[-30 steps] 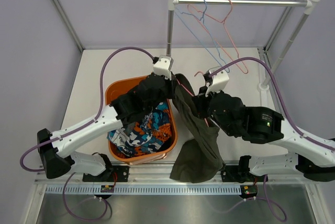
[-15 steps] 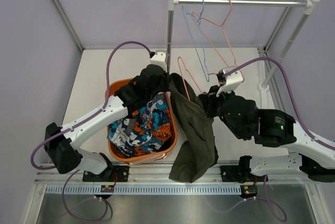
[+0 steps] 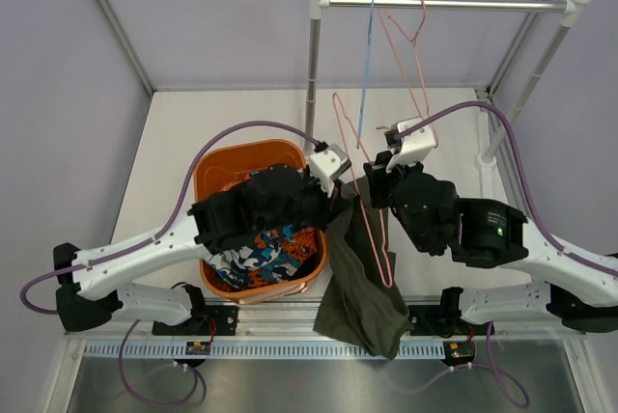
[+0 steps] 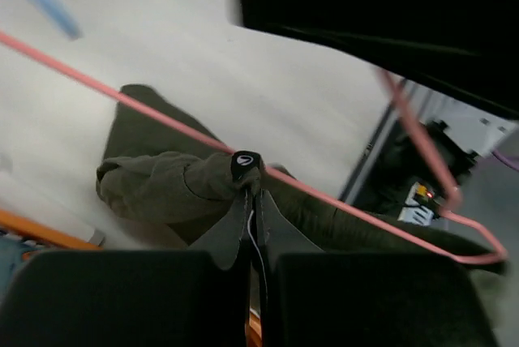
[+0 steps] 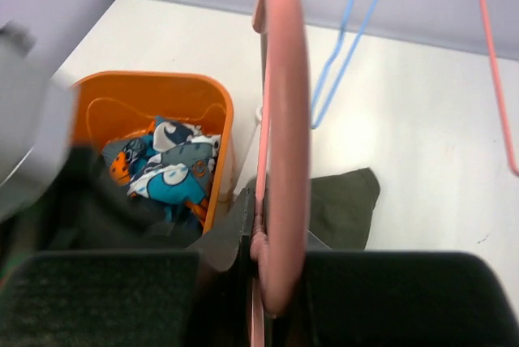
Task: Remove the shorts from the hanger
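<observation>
So my left gripper (image 4: pixel 250 205), clamped on the shorts (image 3: pixel 367 288), has pulled back beside the orange basket (image 3: pixel 241 147); right gripper (image 5: pixel 258 237) pinches the pink hanger (image 5: pixel 285 120), now mostly bare, so nearly free.

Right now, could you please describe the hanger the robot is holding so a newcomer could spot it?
Start at the metal rail at the back, where a blue hanger and a pink hanger hang. In front of it, right of the orange basket, the right hand grips a third hanger, also pink, lying across the dark green shorts. It alone is off the rail.
</observation>
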Robot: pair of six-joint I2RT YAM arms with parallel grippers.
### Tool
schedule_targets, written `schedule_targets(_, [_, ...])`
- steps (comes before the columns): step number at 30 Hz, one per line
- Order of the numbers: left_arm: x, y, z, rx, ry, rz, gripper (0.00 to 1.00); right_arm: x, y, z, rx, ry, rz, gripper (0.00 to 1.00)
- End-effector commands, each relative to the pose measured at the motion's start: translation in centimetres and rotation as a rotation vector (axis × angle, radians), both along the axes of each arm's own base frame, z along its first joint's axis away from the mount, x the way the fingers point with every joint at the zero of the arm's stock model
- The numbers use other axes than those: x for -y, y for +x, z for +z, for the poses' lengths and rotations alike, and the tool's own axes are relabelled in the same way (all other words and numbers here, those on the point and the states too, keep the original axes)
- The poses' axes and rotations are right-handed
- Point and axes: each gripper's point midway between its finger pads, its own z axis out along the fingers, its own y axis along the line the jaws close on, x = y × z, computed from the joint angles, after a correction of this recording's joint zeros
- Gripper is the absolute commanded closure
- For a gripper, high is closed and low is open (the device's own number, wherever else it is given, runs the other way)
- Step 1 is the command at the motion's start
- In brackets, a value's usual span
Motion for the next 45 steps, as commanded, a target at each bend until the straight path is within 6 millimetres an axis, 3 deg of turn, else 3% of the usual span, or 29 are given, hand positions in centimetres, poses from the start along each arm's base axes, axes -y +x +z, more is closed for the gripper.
schedule_targets(1, [0.3, -4.3, 4.5, 0.1, -0.066, -0.17, 1.0, 1.1, 0.7, 3.7, 0.076, 0.077, -0.082, 1.0])
schedule_targets(4, [-1.1, -3.4, 5.1, 0.138, -0.06, -0.089, 1.0, 2.7, 1.0, 4.8, 0.105, 0.069, -0.136, 1.0])
schedule_targets(6, [-2.4, -1.5, 5.7, 0.189, -0.036, 0.02, 1.0, 3.9, 1.3, 5.6, 0.126, 0.056, -0.178, 1.0])
schedule_targets(9, [-4.5, 1.2, 9.6, 0.281, -0.046, 0.189, 1.0, 5.8, 1.7, 6.8, 0.144, 0.013, -0.244, 1.0])
schedule_targets(10, [-5.3, 1.7, 13.0, 0.319, -0.1, 0.236, 1.0, 6.3, 1.8, 7.5, 0.148, 0.018, -0.271, 1.0])
schedule_targets(13, [-8.5, 2.7, 20.3, 0.453, -0.188, 0.347, 1.0, 7.3, 1.5, 7.9, 0.143, 0.013, -0.271, 1.0])
schedule_targets(14, [-10.8, 2.2, 25.7, 0.497, -0.315, 0.384, 1.0, 7.3, 1.4, 7.9, 0.14, 0.025, -0.262, 1.0])
schedule_targets(16, [-13.6, 1.3, 31.0, 0.588, -0.418, 0.4, 1.0, 7.7, 1.2, 7.7, 0.134, 0.033, -0.25, 1.0])
schedule_targets(17, [-16.2, 0.3, 35.0, 0.631, -0.54, 0.417, 1.0, 7.7, 1.1, 7.6, 0.128, 0.045, -0.249, 1.0])
schedule_targets(20, [-20.7, -2.3, 40.1, 0.773, -0.707, 0.401, 1.0, 7.9, 1.0, 6.9, 0.114, 0.028, -0.247, 1.0])
schedule_targets(22, [-23.1, -3.5, 41.4, 0.853, -0.747, 0.399, 1.0, 8.0, 1.0, 6.4, 0.108, 0.02, -0.252, 1.0])
schedule_targets(27, [-25.5, -4.0, 41.5, 0.92, -0.74, 0.435, 1.0, 7.6, 1.1, 6.4, 0.11, 0.019, -0.245, 1.0])
schedule_targets(31, [-23.8, -3.5, 39.3, 0.892, -0.684, 0.406, 1.0, 7.1, 1.2, 6.3, 0.109, 0.012, -0.242, 1.0])
schedule_targets(34, [-20.6, -2.5, 35.6, 0.845, -0.594, 0.364, 1.0, 7.1, 1.2, 6.1, 0.106, 0.008, -0.241, 1.0])
schedule_targets(35, [-18.7, -1.9, 33.3, 0.829, -0.536, 0.342, 1.0, 7.1, 1.2, 6.1, 0.105, 0.012, -0.244, 1.0])
schedule_targets(38, [-16.1, -0.6, 29.8, 0.78, -0.456, 0.335, 1.0, 7.2, 1.1, 5.8, 0.097, 0.019, -0.245, 1.0])
schedule_targets(39, [-14.9, 0.2, 27.7, 0.741, -0.415, 0.345, 1.0, 7.2, 1.0, 5.7, 0.093, 0.016, -0.242, 1.0])
schedule_targets(45, [-13.3, 3.8, 20.8, 0.534, -0.359, 0.387, 1.0, 7.5, 0.8, 4.8, 0.076, 0.013, -0.238, 1.0])
